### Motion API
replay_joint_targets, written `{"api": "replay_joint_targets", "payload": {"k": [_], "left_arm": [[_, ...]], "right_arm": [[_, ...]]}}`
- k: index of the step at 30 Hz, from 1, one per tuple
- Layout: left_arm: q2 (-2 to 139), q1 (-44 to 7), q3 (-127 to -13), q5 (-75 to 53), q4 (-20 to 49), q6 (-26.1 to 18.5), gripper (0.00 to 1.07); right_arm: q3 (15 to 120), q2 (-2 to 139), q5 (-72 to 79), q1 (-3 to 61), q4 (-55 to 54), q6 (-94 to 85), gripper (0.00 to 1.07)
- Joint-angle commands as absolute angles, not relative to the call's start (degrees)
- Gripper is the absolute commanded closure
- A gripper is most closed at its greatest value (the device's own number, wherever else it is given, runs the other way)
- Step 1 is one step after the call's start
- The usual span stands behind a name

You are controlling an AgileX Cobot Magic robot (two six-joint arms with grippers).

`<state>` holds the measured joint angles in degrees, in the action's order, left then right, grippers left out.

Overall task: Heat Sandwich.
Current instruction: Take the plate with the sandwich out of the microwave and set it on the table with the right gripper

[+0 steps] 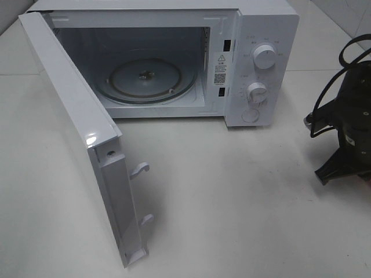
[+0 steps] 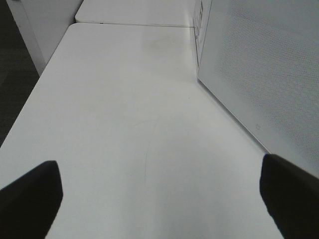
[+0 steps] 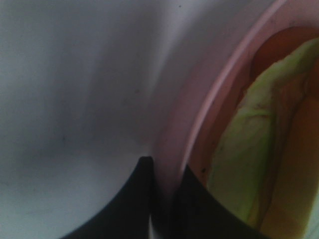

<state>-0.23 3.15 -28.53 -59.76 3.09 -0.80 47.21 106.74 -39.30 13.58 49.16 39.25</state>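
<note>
Sandwich (image 3: 249, 149) blurred and cropped on pink plate (image 3: 199, 124), right gripper (image 3: 164, 199) clamped on plate rim, arm at surface's (image 1: 232, 202) right edge, left gripper (image 2: 159, 199) wide open, empty, beside open microwave door (image 2: 259, 74).

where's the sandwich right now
Only the right wrist view shows the sandwich: it lies on the pink plate, whose rim the right gripper pinches.
</note>
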Motion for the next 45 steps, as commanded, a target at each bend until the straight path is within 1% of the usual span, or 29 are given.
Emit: {"api": "replay_joint_targets", "payload": {"k": [1, 12, 21, 27, 32, 33, 34, 35, 37, 38, 39, 40, 42, 43, 44, 45], "left_arm": [[-1.83, 3.32, -28.36, -59.30, 3.38, -0.80, 0.05], [-1.83, 3.32, -28.36, -59.30, 3.38, -0.80, 0.05], [-1.83, 3.32, -28.36, -59.30, 3.38, -0.80, 0.05], [-1.83, 3.32, -28.36, -59.30, 3.38, -0.80, 0.05], [-1.83, 3.32, -28.36, -59.30, 3.38, -0.80, 0.05], [-1.83, 3.32, -28.36, -59.30, 3.38, -0.80, 0.05], [-1.83, 3.32, -28.36, -59.30, 3.38, -0.80, 0.05], [-1.83, 3.32, -28.36, -59.30, 3.38, -0.80, 0.05], [-1.83, 3.32, -28.36, -59.30, 3.38, -0.80, 0.05], [-1.83, 3.32, -28.36, -59.30, 3.38, -0.80, 0.05], [-1.83, 3.32, -28.36, -59.30, 3.38, -0.80, 0.05], [-1.83, 3.32, -28.36, -59.30, 3.38, -0.80, 0.05], [-1.83, 3.32, -28.36, -59.30, 3.38, -0.80, 0.05], [-1.83, 3.32, -28.36, -59.30, 3.38, -0.80, 0.05], [-1.83, 3.32, -28.36, -59.30, 3.38, -0.80, 0.05], [-1.83, 3.32, -28.36, -59.30, 3.38, -0.80, 0.05]], "right_arm": [[47.33, 107.89, -39.76, 13.29, 50.88, 40.16, 1.07], [47.33, 110.64, -37.41, 13.29, 53.46, 43.14, 1.07], [47.33, 112.70, -36.84, 13.52, 53.23, 43.14, 1.05], [47.33, 112.70, -37.01, 13.52, 52.14, 43.14, 1.00], [47.38, 112.47, -37.59, 13.52, 51.74, 43.14, 0.91], [47.38, 111.96, -37.87, 13.52, 51.62, 43.14, 0.84], [47.38, 111.50, -38.04, 13.52, 51.51, 43.09, 0.80], [47.38, 111.50, -38.04, 13.52, 51.51, 43.09, 0.80], [47.38, 110.75, -38.33, 13.52, 50.71, 42.51, 0.72], [47.38, 110.07, -38.56, 13.52, 49.50, 41.25, 0.64], [47.38, 109.61, -38.67, 13.52, 48.59, 40.05, 0.61], [47.38, 109.61, -38.67, 13.52, 48.59, 40.05, 0.61], [47.38, 108.69, -38.73, 13.52, 46.24, 37.64, 0.54], [47.38, 107.43, -39.13, 13.52, 44.46, 35.18, 0.48], [47.38, 106.63, -39.53, 13.52, 43.83, 34.21, 0.46], [47.38, 106.63, -39.53, 13.52, 43.83, 34.21, 0.46]]}}
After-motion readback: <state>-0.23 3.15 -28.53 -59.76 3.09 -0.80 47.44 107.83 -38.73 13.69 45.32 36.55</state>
